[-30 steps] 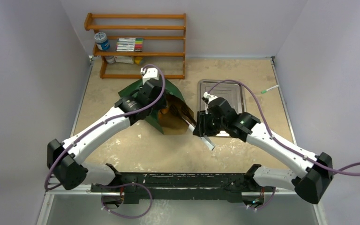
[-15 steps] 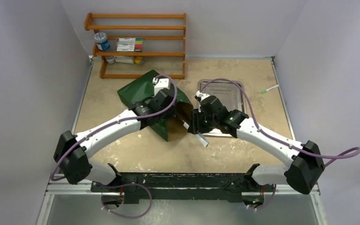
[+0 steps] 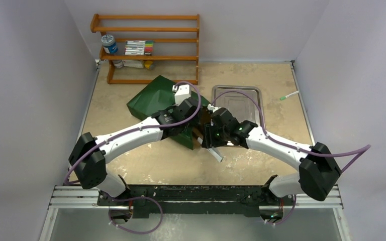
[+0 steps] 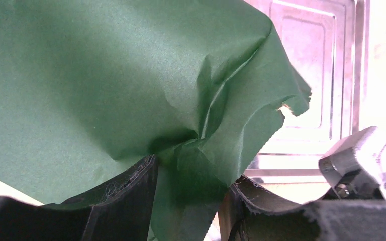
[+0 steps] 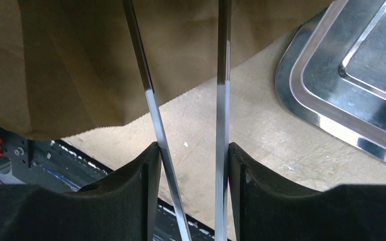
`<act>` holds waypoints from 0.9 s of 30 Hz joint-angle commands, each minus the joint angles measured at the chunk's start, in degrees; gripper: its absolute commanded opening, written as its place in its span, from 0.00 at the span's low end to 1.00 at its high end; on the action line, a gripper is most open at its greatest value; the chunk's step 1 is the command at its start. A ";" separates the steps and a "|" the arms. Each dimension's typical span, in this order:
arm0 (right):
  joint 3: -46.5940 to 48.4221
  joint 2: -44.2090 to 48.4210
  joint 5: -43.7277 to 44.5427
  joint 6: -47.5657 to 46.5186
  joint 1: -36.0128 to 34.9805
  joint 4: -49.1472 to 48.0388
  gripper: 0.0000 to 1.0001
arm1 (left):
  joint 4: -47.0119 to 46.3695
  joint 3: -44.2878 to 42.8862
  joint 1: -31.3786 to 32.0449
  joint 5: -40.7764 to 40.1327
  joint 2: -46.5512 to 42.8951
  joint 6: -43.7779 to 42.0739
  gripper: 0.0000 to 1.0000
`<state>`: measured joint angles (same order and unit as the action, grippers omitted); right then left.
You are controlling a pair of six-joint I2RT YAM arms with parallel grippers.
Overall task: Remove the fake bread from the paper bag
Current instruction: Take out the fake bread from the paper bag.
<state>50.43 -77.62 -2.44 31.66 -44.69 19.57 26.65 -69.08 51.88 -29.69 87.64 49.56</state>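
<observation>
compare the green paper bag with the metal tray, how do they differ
The paper bag is dark green, creased paper; the tray is shiny silver metal. The bag lies tipped over, a fold of it pinched between the left fingers; the tray sits flat, not gripped. Both rest side by side on the table.

The tan table (image 3: 130, 160) carries 4 things: a wooden rack (image 3: 176, 58) at its far edge, left of centre; a green paper bag (image 3: 153, 98) near its middle; a metal tray (image 3: 244, 100) beside it; a pen (image 3: 289, 95) toward the far right corner.
</observation>
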 commanded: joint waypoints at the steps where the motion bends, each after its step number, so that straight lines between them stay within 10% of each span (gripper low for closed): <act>1: 0.30 -0.89 1.35 -0.88 -0.23 -5.18 0.50 | -4.16 -1.75 0.07 -2.16 -2.15 2.98 0.44; 27: 11.37 -18.21 -1.39 -6.04 -0.74 -12.28 0.49 | -6.56 4.33 0.06 -0.98 -4.49 8.10 0.44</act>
<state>56.99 -94.61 -2.61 28.16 -45.12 8.45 22.59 -65.47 51.88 -30.48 85.03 56.58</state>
